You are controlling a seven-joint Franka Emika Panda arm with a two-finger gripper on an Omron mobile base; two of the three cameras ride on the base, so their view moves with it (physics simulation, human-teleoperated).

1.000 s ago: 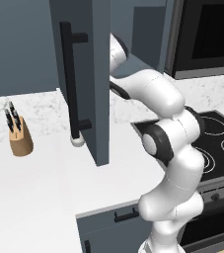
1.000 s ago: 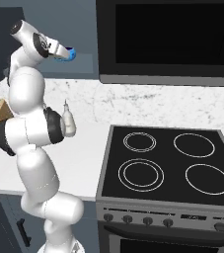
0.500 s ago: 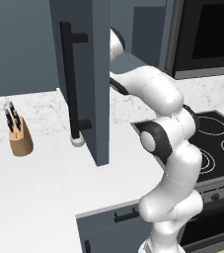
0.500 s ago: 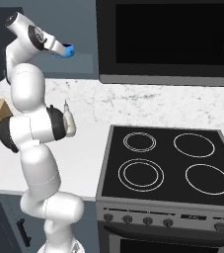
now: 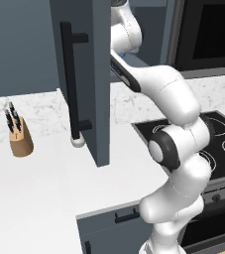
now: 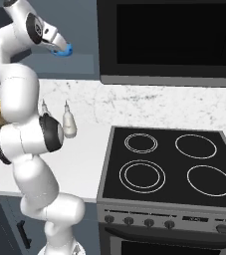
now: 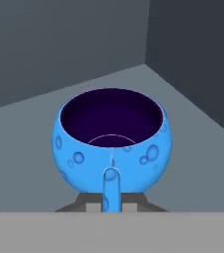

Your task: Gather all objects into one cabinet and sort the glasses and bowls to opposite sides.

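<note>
I am in the step of placing one small blue mug (image 7: 111, 141) into the cabinet (image 5: 82, 74), whose door stands open toward me in the left base view, with its long black handle (image 5: 72, 89) facing the counter. The gripper (image 6: 60, 49) is raised high, at the level of the cabinet shelf, and in the right base view I see the blue mug at its tip. In the hand view the mug sits just in front of the fingers, upright, with its dark inside showing, above a grey shelf floor (image 7: 192, 163) and near an inner corner where two walls meet. The mug's blue handle rises against its near wall, and I judge the fingers are closed on the handle, one on each side. I cannot tell if the mug's bottom already touches the shelf or hangs just above it. The next move, I think, calls for a small lowering until the mug rests, then parting the fingers and pulling straight back, without tipping the mug. On the counter the knife block (image 5: 20, 136) stands to the left, and the stove (image 6: 169, 167) is at the right; both are well apart from the work.
</note>
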